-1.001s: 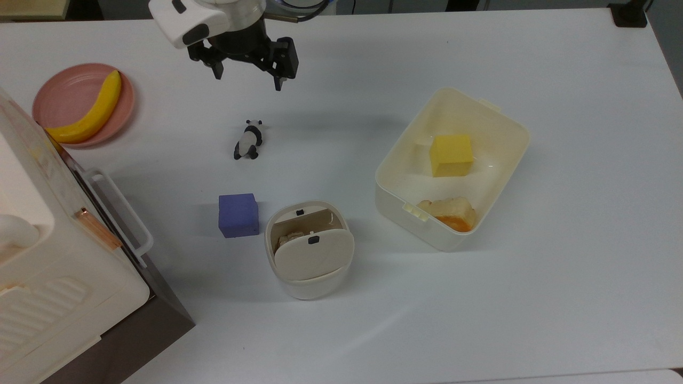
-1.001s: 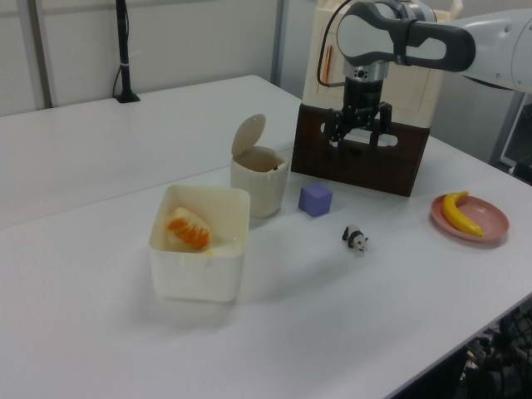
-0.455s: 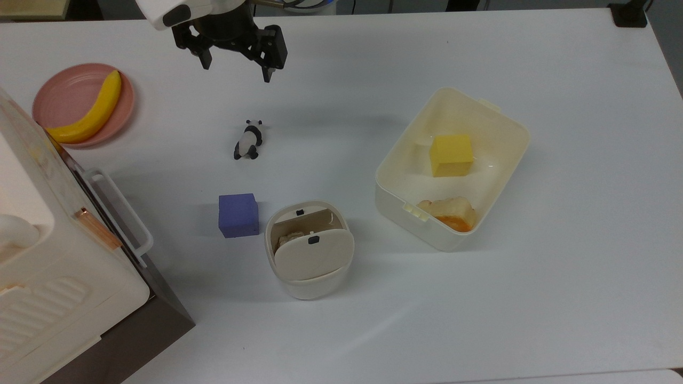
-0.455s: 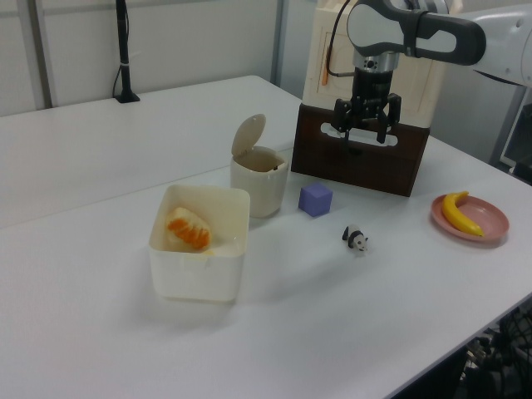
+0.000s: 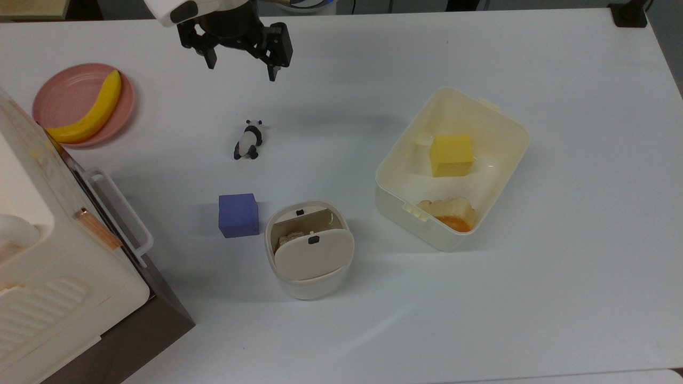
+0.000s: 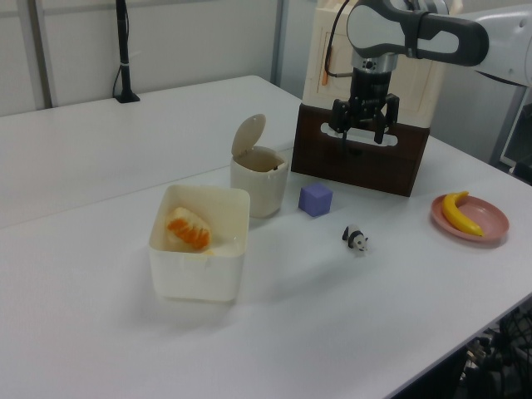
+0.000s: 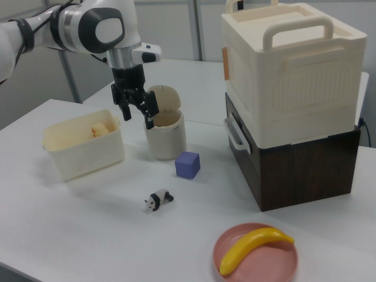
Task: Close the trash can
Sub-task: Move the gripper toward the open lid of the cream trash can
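The trash can (image 5: 308, 250) stands lid-up, well apart from the raised, spread-fingered pincer (image 5: 241, 65).

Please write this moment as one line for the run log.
phase: approach | end effector: open, empty, above table, apart from trash can | lid: raised, not closed

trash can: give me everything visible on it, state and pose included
The trash can is a small cream-white plastic bin, rounded-square, upright on the white table. Its hinged flat lid, with a small black button, stands raised, so it is open; something pale lies inside. The purple cube sits close beside it. Nothing grips it.
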Action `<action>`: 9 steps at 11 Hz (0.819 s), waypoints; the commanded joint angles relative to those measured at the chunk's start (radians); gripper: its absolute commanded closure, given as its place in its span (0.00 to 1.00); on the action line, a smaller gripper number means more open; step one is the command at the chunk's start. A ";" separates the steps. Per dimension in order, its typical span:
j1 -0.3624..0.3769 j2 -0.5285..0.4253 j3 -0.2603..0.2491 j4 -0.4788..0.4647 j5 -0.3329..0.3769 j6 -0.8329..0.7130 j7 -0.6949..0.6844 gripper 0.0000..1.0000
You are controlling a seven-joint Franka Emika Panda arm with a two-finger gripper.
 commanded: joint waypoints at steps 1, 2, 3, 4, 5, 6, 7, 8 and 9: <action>0.035 -0.064 0.002 -0.101 -0.004 0.079 0.014 0.00; 0.036 -0.067 0.002 -0.098 -0.002 0.085 0.016 0.00; 0.036 -0.067 0.002 -0.092 0.008 0.099 0.017 0.00; 0.038 -0.069 0.002 -0.081 0.024 0.131 0.013 0.00; 0.041 -0.064 0.002 -0.081 0.034 0.181 0.007 0.00; 0.059 -0.055 0.002 -0.084 0.044 0.235 0.014 0.00; 0.062 -0.042 0.002 -0.086 0.045 0.276 0.016 0.08; 0.064 -0.023 0.002 -0.084 0.045 0.294 0.014 0.22; 0.067 -0.011 0.003 -0.084 0.048 0.313 0.003 0.52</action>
